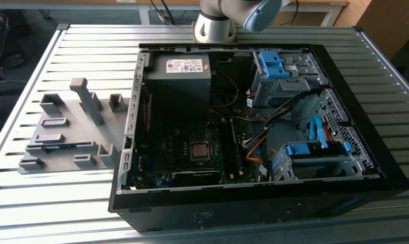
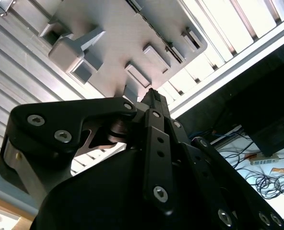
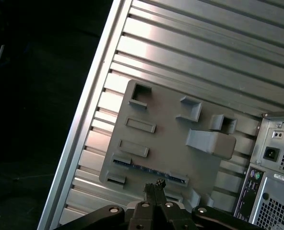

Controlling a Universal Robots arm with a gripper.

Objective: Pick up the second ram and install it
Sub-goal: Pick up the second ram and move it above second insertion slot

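Above the second ram (image 3: 137,167), closed fingers (image 3: 150,191) hang, seemingly clear.

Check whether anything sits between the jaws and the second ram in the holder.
Nothing visible. In the first wrist view the gripper, jaws shut, points toward the second ram lying in the grey holder plate, with open space between; the tall block stands off to the side.

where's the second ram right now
The ram lies in the grey holder, on the exterior view's left of the open case.
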